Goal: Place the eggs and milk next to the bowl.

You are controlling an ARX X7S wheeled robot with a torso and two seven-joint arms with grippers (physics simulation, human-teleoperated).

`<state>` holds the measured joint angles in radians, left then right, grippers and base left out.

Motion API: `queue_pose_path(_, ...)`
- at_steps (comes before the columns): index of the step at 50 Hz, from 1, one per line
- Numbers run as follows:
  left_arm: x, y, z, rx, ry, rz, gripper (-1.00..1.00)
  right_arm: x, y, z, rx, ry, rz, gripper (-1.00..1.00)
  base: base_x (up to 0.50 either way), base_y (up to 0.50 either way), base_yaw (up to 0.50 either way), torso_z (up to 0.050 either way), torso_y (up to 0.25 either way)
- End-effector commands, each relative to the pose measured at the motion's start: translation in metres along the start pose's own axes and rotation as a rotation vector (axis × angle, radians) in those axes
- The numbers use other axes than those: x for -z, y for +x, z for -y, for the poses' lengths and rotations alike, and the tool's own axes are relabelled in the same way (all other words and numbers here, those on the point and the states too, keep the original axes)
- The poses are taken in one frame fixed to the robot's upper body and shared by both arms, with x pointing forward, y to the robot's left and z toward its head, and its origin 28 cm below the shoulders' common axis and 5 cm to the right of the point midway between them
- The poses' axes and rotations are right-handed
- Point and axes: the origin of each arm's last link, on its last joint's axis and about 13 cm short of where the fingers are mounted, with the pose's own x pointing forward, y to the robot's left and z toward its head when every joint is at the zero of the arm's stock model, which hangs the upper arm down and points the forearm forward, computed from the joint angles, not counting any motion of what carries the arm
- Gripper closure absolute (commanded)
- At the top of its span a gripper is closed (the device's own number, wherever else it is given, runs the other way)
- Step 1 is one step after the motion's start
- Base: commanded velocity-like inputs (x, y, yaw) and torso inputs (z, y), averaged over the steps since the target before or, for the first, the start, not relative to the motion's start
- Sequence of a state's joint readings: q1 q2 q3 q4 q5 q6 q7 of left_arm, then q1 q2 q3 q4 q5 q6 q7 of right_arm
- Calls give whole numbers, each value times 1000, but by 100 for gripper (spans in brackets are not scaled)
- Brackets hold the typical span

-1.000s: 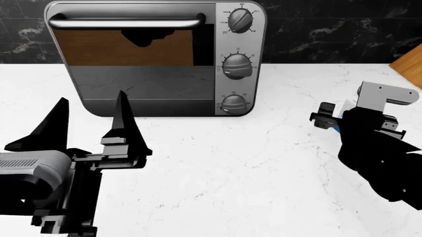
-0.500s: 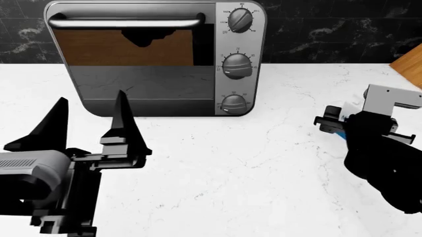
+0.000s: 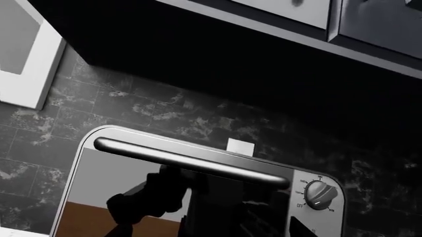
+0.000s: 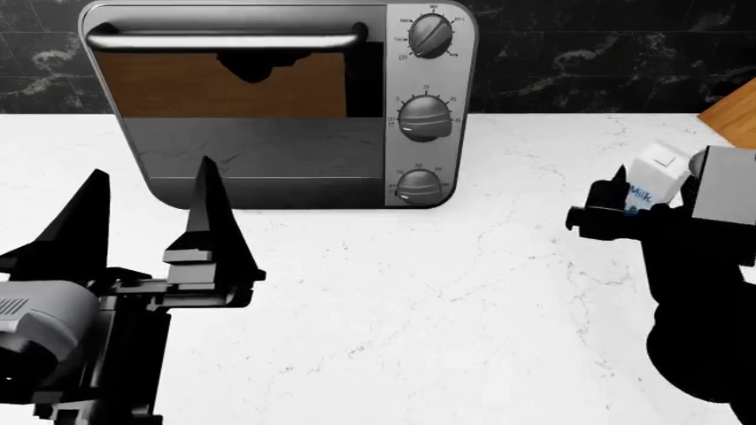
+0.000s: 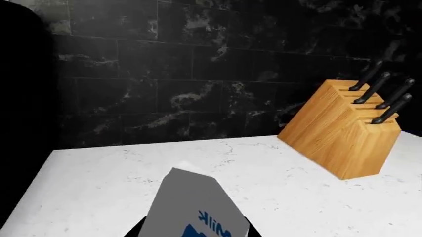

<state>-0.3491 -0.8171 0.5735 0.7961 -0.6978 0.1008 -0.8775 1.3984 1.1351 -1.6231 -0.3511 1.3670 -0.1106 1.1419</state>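
Head view gives us one milk [image 4: 651, 183] carton, held off the counter [image 4: 449, 301] in the right gripper [image 4: 626, 212], which is clamped on its lower part at the right side of the scene. We see the carton's white gable top and blue lettering above the black fingers. We count no eggs and no bowl in any view. The left gripper [image 4: 148, 226] hovers low at the left with its two pointed fingers spread apart and nothing between them. One toaster oven [image 4: 278, 102] stands at the back against the dark tiled wall, with three knobs [image 4: 427, 117] in a column on its right panel and one bar handle across the top. In the right wrist view, the milk [image 5: 196, 207] sits close to the camera, and one wooden knife block [image 5: 343, 131] stands on the counter beyond it with four black handles showing. The left wrist view shows the oven [image 3: 191, 192] and wall.
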Motion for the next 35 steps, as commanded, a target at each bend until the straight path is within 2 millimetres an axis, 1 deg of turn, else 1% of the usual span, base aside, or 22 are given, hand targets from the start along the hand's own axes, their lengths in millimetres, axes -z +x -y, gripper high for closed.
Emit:
queue_pose_path(1,-4,-1,1,3,-5,14,-100,-24,-39,-2,-33,32,227,100,0,0,0,0,0)
queue_pose_path(8,-8,-2,2,5,-5,24,-100,-22,-55,-6,-68,22,287,100,0,0,0,0,1)
queue_pose_path(14,-9,-2,2,4,-4,30,-100,-19,-63,-6,-74,34,319,100,0,0,0,0,0)
queue_pose_path(26,-11,-2,2,-1,-2,38,-100,-28,-94,-1,-61,23,416,100,0,0,0,1,2)
queue_pose_path(35,-10,-3,2,-2,-5,39,-100,-29,-98,-1,-65,38,434,100,0,0,0,0,0)
